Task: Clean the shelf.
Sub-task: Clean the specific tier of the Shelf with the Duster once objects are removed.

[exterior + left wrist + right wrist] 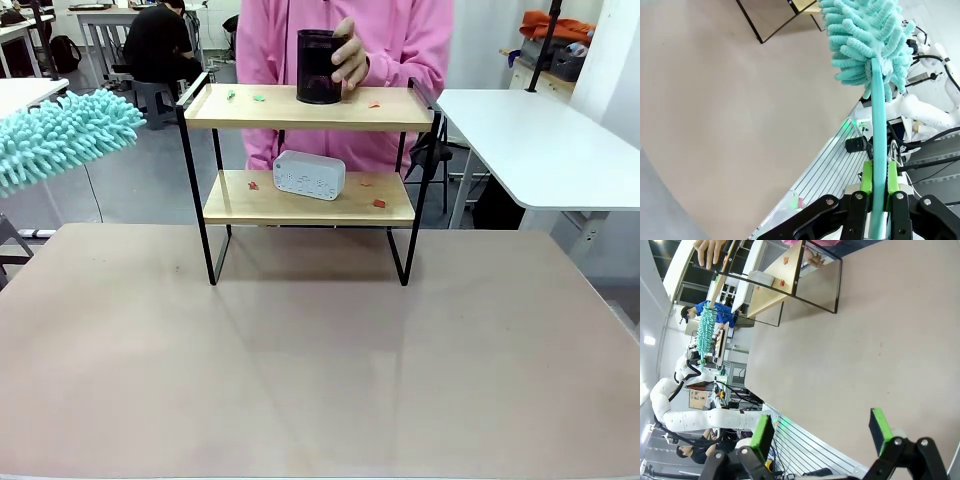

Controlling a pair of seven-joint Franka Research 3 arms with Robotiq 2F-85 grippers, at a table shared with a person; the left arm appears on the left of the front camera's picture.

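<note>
The shelf (300, 108) stands at the far middle of the table, two light wooden boards on a black frame. Small red and green scraps lie on both boards. A person's hand (349, 55) grips a black mesh cup (318, 66) on the top board. A white box (309, 174) rests on the lower board. A teal fluffy duster (62, 136) pokes in at the far left, level with the top board and apart from it. My left gripper (879, 186) is shut on the duster's handle (878, 130). My right gripper (822, 430) is open above the table with nothing between its fingers.
The brown table (320, 360) stretches bare in front of the shelf. A white table (540, 150) stands at the right behind it. A person in pink (400, 40) stands right behind the shelf.
</note>
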